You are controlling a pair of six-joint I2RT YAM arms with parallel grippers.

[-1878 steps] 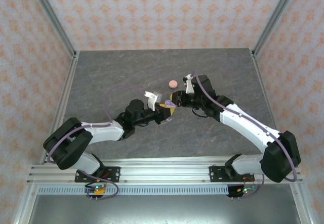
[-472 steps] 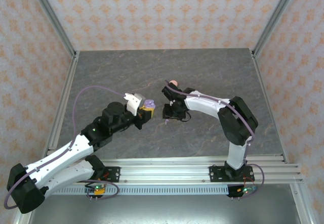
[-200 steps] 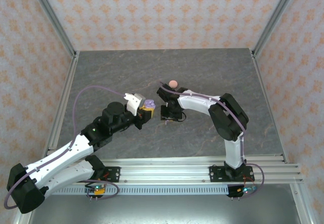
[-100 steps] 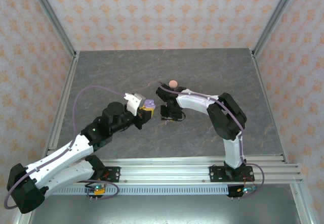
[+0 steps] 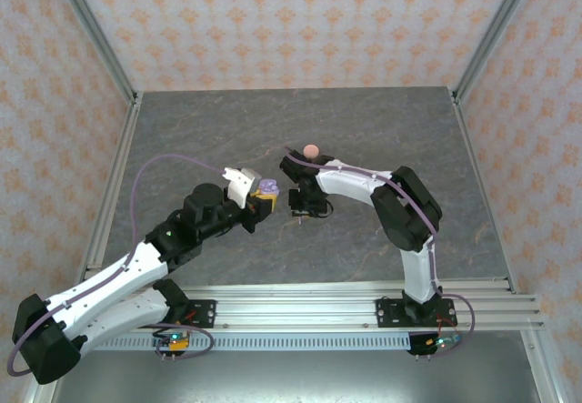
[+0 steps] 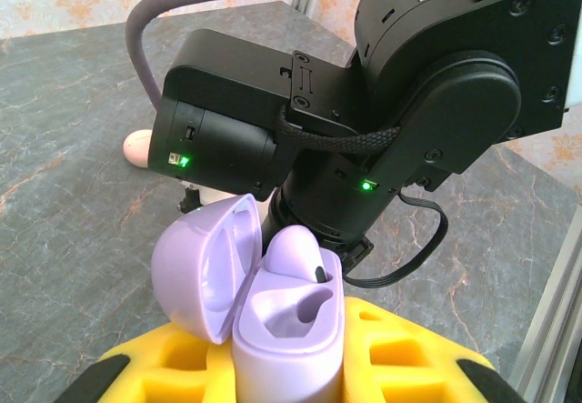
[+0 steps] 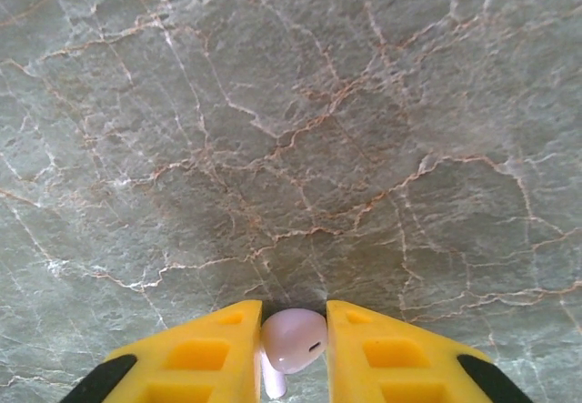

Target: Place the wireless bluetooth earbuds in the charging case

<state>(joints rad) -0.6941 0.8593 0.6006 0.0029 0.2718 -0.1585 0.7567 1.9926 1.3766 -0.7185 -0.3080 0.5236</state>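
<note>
Earbud (image 7: 293, 337) between downward-pointing right tool (image 7: 293, 316)

Bright, even light, probably from overhead; shadows on the table (image 5: 227, 121) are faint and soft. A dim shadow lies just ahead of the right claw (image 7: 293, 312).
</note>
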